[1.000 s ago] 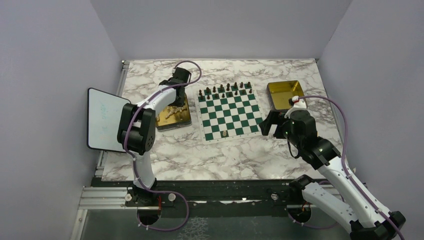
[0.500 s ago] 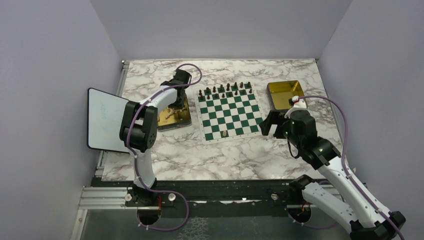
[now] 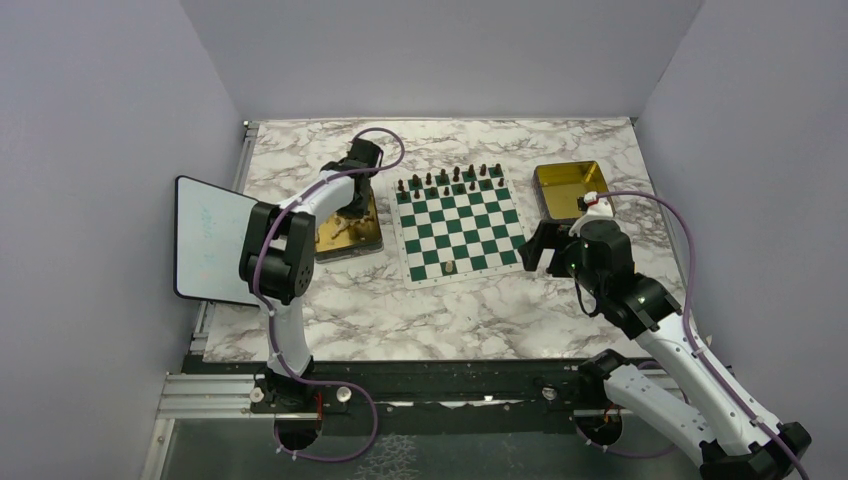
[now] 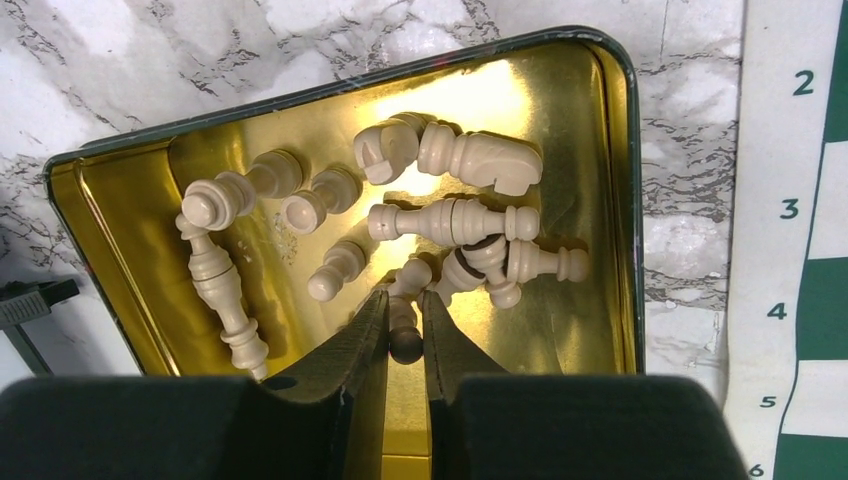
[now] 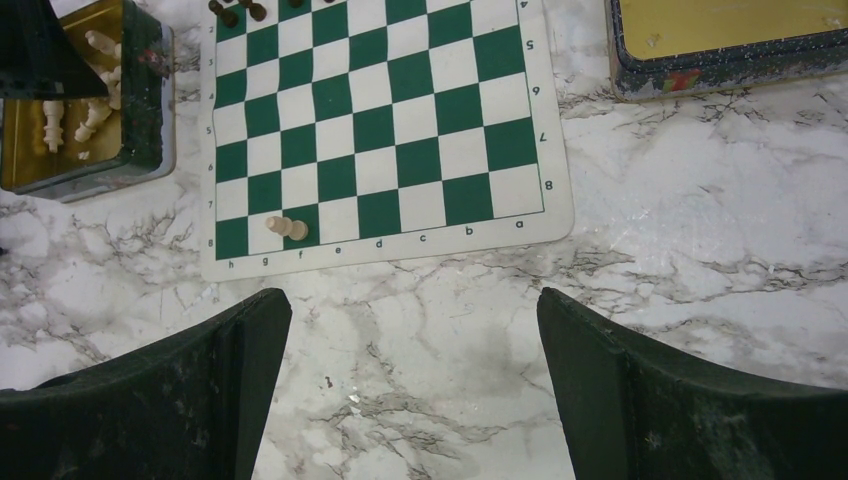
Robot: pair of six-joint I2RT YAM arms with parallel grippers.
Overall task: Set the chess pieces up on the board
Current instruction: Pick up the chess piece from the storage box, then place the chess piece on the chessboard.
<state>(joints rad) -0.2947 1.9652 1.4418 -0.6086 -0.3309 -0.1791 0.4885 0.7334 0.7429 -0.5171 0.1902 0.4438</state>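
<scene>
Squeezing in tighter than a second ago with the left pincer, now clamping a cream piece from both sides. Nearest, holding the right pincer wide apart above bare table, just short of the board. Spotting a lone cream piece sitting on the near row. Farther left, reaching down into the gold tray beside the board, among loose cream pieces. Seeing dark pieces filling the far rows.

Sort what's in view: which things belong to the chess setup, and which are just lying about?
Job: cream chess pieces, one between the left fingers; their gold tray; board; dark pieces.
Lying about: empty gold tray, white tablet.
</scene>
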